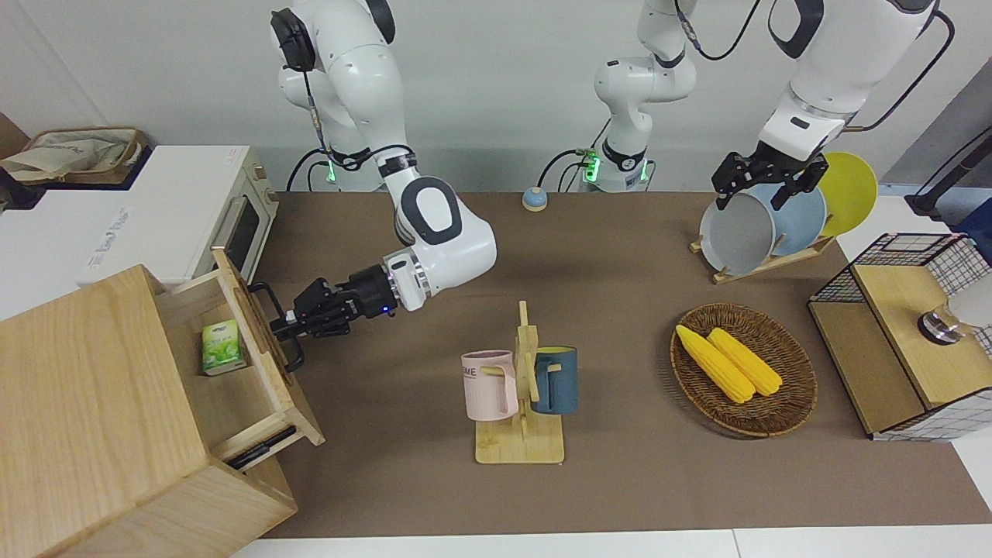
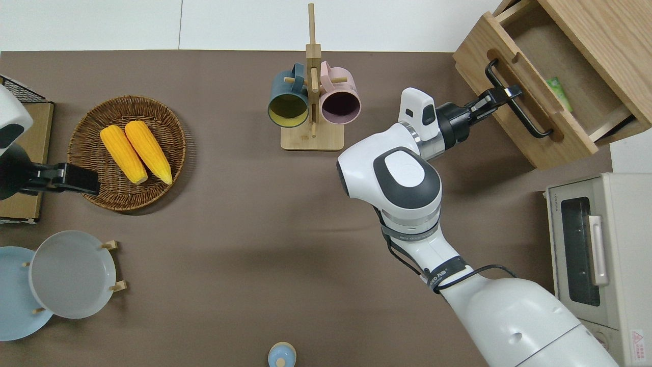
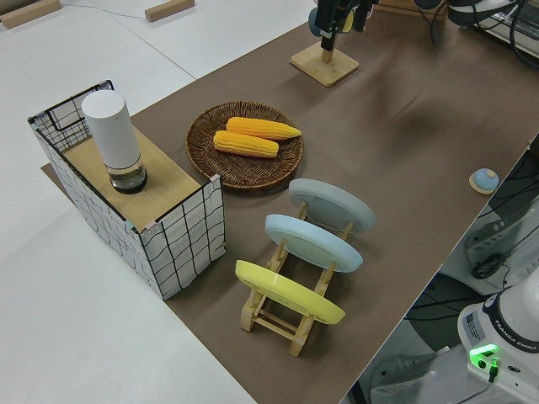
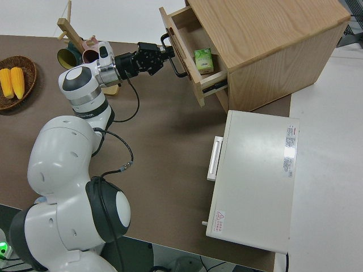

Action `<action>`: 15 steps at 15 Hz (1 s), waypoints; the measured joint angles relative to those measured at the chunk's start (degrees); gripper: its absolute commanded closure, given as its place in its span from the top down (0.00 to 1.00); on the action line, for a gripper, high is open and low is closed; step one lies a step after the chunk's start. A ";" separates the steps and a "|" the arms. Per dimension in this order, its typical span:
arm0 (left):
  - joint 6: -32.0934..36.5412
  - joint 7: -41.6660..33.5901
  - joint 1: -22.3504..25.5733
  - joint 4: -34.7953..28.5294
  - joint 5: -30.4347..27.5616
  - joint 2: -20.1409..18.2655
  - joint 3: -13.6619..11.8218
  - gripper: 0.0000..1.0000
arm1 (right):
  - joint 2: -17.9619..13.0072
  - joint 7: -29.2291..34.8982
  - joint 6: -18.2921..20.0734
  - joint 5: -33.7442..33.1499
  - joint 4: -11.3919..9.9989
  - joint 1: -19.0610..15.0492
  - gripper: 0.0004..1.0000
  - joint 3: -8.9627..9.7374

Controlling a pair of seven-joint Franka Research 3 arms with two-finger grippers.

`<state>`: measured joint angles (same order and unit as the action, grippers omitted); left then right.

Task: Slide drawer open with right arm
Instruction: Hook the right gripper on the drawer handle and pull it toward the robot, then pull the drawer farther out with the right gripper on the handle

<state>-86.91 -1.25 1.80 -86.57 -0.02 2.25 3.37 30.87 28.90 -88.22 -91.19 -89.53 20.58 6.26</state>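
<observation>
Now mid-pull — the right gripper (image 1: 288, 324) pinches the black bar handle (image 2: 514, 104), drawer (image 2: 575, 97) well out; next, finish pulling straight — then let go.

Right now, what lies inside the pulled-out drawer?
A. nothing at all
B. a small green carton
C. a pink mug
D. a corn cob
B: a small green carton lies in the drawer, whose handle the right claw grips.
</observation>
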 measured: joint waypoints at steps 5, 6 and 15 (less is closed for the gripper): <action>0.00 0.00 0.00 0.00 0.00 0.00 0.00 0.99 | -0.30 0.00 2.80 2.53 0.01 3.40 0.00 0.06; 0.00 0.00 0.00 0.00 0.00 0.00 0.00 0.99 | -0.31 0.00 3.42 2.94 0.01 4.09 0.00 0.06; 0.00 0.00 0.00 0.00 0.00 0.00 0.00 0.99 | -0.44 0.21 7.88 6.34 0.18 10.15 0.00 0.10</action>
<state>-86.91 -1.25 1.80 -86.57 -0.02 2.25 3.37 30.42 29.11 -80.34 -84.86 -89.36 30.73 6.37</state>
